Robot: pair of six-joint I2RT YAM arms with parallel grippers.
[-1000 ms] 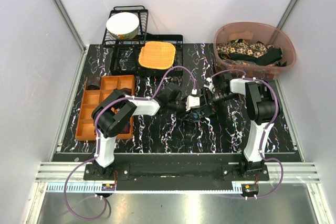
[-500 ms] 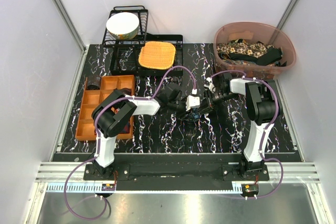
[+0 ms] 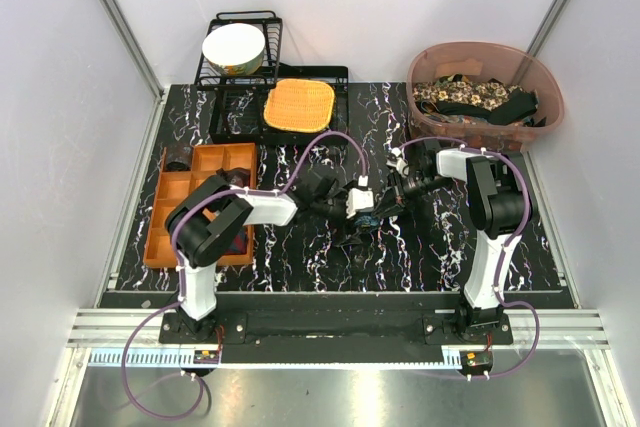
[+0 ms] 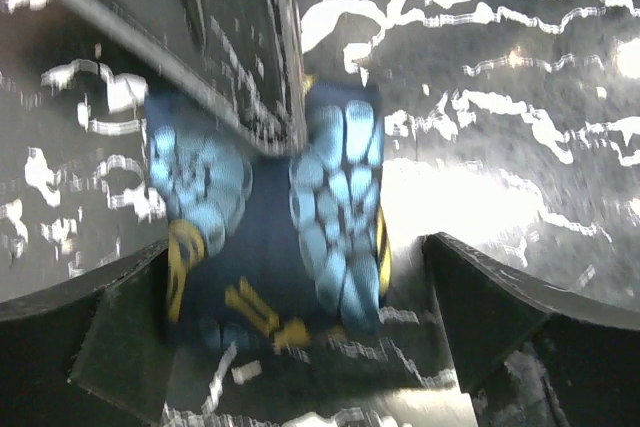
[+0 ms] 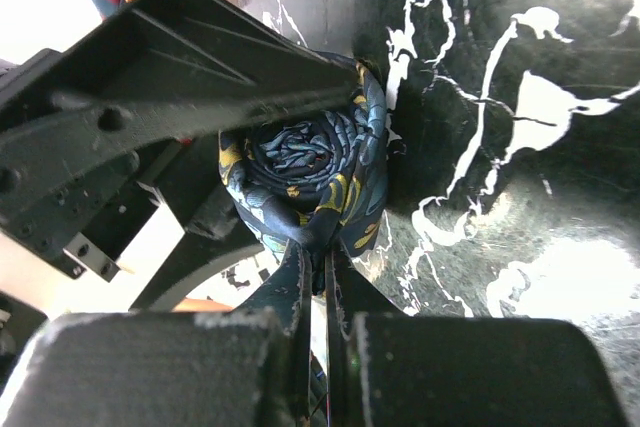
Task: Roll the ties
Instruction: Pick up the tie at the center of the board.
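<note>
A dark blue tie with teal and yellow print (image 5: 312,172) is rolled into a coil on the black marbled table (image 5: 520,147). My right gripper (image 5: 318,252) is shut, pinching the coil's outer fold between its fingertips. In the left wrist view the same rolled tie (image 4: 275,217) lies between the widely spread fingers of my left gripper (image 4: 300,337), which is open and apart from the roll. From above, both grippers meet mid-table, the left gripper (image 3: 360,212) facing the right gripper (image 3: 388,205). More ties (image 3: 478,97) lie heaped in the basin.
A pinkish basin (image 3: 545,97) stands at the back right. An orange woven mat (image 3: 298,105) lies at the back centre beside a black dish rack (image 3: 245,22) holding a bowl (image 3: 234,47). An orange divided tray (image 3: 180,209) sits at the left.
My left gripper has opened off the rolled tie and drawn back a little to the left. My right gripper has shut on the roll's edge.
</note>
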